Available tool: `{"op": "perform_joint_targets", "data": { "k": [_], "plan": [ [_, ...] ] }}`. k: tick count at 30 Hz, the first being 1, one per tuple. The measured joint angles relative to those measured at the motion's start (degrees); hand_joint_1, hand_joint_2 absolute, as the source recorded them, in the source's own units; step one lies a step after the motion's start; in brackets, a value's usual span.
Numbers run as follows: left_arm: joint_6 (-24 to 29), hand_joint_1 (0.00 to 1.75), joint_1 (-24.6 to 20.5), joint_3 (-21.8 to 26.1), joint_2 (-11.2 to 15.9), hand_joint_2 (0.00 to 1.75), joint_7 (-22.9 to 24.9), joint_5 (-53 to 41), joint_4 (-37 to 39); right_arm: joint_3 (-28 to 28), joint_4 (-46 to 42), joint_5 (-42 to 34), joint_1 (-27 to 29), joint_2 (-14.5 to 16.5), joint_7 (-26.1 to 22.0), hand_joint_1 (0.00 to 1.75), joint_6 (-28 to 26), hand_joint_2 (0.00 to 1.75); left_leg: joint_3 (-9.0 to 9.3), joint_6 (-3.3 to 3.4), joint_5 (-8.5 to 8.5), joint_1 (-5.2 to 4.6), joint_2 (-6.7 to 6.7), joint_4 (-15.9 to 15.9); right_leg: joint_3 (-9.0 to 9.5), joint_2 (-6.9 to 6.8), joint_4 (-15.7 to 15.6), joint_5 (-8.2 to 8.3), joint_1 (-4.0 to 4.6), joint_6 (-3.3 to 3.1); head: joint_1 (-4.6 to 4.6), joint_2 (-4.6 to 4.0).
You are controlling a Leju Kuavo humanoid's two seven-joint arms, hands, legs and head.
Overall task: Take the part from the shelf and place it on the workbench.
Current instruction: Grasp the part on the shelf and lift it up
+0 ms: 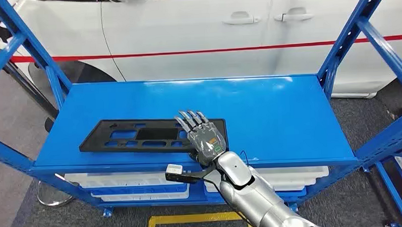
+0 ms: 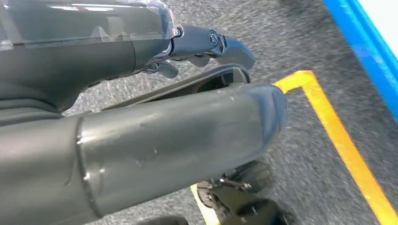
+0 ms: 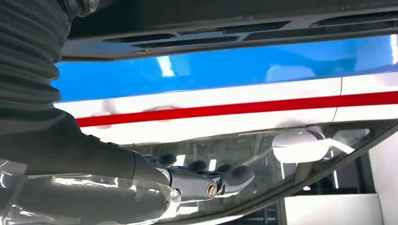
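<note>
Blue shelf [image 1: 290, 115] carries the black part [image 1: 139, 136], lying flat under my right hand [image 1: 202, 136]. Fingers spread over its near-right end, nothing gripped. Risk I judge: flat panel slides away or tips off the front edge.

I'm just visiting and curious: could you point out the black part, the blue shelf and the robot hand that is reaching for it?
black part [image 1: 119, 136]: head view, its flat left half.
blue shelf [image 1: 285, 115]: head view, bare top surface.
right robot hand [image 1: 202, 136]: head view, back of the hand.
</note>
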Motion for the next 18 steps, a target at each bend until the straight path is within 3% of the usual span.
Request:
{"op": "perform_joint_targets", "data": {
  "k": [1, 3, 4, 5, 6, 8, 10, 14, 16, 18],
  "plan": [
    [0.0, 0.00, 0.0, 0.0, 0.0, 0.00, 0.0, 0.0, 0.0, 0.0, 0.0, 0.0, 0.0, 0.0, 0.0, 0.09, 0.3, 1.75, -1.15, -0.10, -1.06, 0.05, 0.00, 2.3, 0.00, -0.05, 0.0, -0.03, 0.05, -0.06, 0.00, 0.00],
    [0.0, 0.00, -0.1, 0.1, 0.0, 0.00, 0.0, -0.2, 0.0, 0.2, 0.2, 0.1, 0.0, 0.0, 0.0, 0.94, 1.0, 1.75, -3.94, -0.33, -3.13, 0.13, 0.01, 7.8, -0.03, -0.13, 0.0, -0.10, 0.15, -0.20, 0.00, 0.00],
    [0.0, 0.00, 0.0, 0.2, 0.0, 0.00, 0.0, -0.3, 0.0, 0.4, 0.4, 0.1, 0.0, 0.0, 0.0, 1.38, 1.4, 1.75, -5.01, -0.44, -3.45, 0.15, 0.01, 9.8, -0.03, -0.14, 0.0, -0.13, 0.19, -0.23, 0.00, 0.00],
    [0.0, 0.00, 0.0, 0.3, 0.0, 0.00, 0.0, -0.4, 0.0, 0.6, 0.7, 0.1, 0.0, 0.0, 0.0, 1.75, 1.6, 1.75, -5.03, -0.49, -2.66, 0.15, 0.01, 9.6, -0.01, -0.13, 0.1, -0.16, 0.21, -0.23, 0.00, 0.00],
    [0.0, 0.00, 0.0, 0.4, 0.0, 0.00, 0.0, -0.5, 0.0, 0.7, 0.9, 0.1, 0.0, 0.0, 0.0, 1.75, 1.6, 1.75, -3.91, -0.45, -0.94, 0.15, 0.02, 7.2, 0.04, -0.11, 0.1, -0.20, 0.21, -0.18, 0.00, 0.00],
    [0.1, 0.00, -0.1, 0.6, 0.1, 0.00, -0.2, -0.7, 0.0, 0.9, 1.3, -0.3, -0.1, 0.0, -0.3, 1.75, 1.5, 1.75, -0.07, -0.18, 2.58, 0.05, 0.04, -0.6, 0.14, -0.10, 0.3, -0.39, 0.31, 0.11, 0.00, 0.00],
    [0.1, 0.00, -0.3, 1.0, 0.1, 0.00, -0.6, -0.9, -0.1, 1.0, 1.6, -0.9, -0.2, 0.0, -0.7, 1.75, 1.3, 1.75, 2.18, 0.39, 3.75, -0.19, 0.03, -5.2, 0.13, -0.12, 0.4, -0.54, 0.48, 0.62, 0.01, 0.00],
    [0.3, 0.00, -0.2, 1.4, 0.1, 0.00, -0.8, -1.0, -0.1, 1.0, 2.0, -1.5, -0.3, 0.0, -1.0, 1.75, 1.1, 1.75, 2.57, 1.88, 3.99, -0.26, 0.03, -6.2, -0.15, -0.15, 1.1, -1.26, 0.32, 1.90, 0.03, 0.00],
    [0.3, 0.00, -0.2, 1.6, 0.1, 0.00, -1.0, -1.0, -0.2, 1.0, 2.1, -1.7, -0.3, 0.0, -1.0, 1.75, 0.9, 1.75, 2.76, 2.54, 4.22, -0.10, 0.11, -6.6, -2.33, -0.14, 5.8, -4.00, 0.23, 2.26, 0.04, 0.00],
    [0.3, 0.00, -0.3, 1.9, 0.1, 0.00, -1.2, -1.0, -0.2, 1.0, 2.2, -1.8, -0.3, -0.1, -1.0, 1.75, 0.5, 1.75, 2.75, 2.87, 4.16, -0.19, 0.14, -6.6, -6.01, -0.13, 13.0, -7.03, 0.18, 2.42, 0.04, 0.00]
  ]
}}
